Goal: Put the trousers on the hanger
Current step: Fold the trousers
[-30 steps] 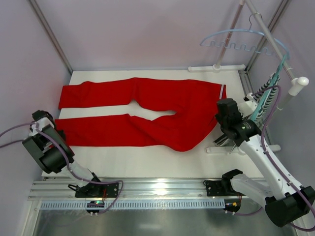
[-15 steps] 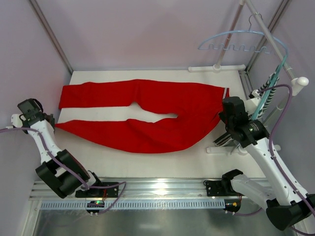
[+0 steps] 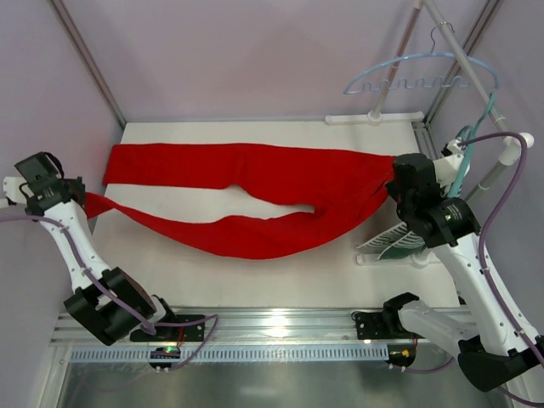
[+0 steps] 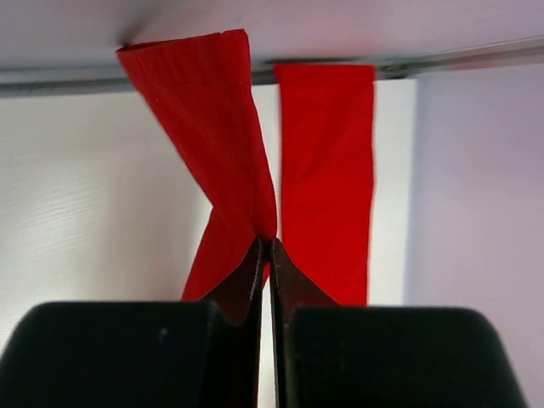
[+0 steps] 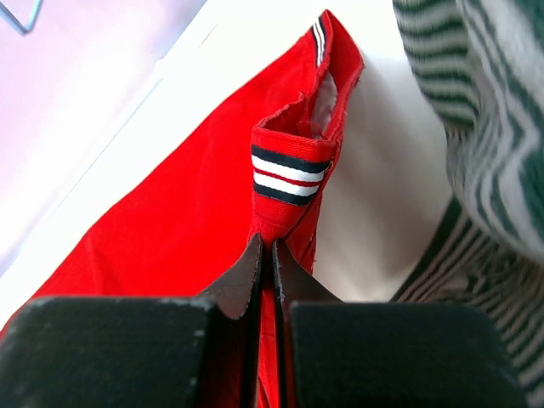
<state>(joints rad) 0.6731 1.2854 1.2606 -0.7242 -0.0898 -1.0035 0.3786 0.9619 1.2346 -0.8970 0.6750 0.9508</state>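
The red trousers (image 3: 255, 183) stretch across the white table, lifted at both ends. My left gripper (image 3: 85, 202) is shut on the cuff of the near leg (image 4: 242, 170) at the far left; the other leg (image 4: 327, 170) lies on the table beside it. My right gripper (image 3: 396, 174) is shut on the waistband with its white-and-dark striped trim (image 5: 289, 174) at the right. The pale blue hanger (image 3: 421, 72) with a wavy lower bar hangs on the slanted rail at the upper right, above and behind my right gripper.
A green-and-white striped garment (image 5: 493, 127) on a darker teal hanger (image 3: 472, 144) hangs right of my right gripper. The white rack's base (image 3: 374, 117) stands at the table's back right. Frame posts (image 3: 85, 59) and walls bound the left and back.
Both arms have risen and pulled apart with the trousers in them. The near leg's cuff and the waistband have come up off the table, and the cloth is drawn tauter.
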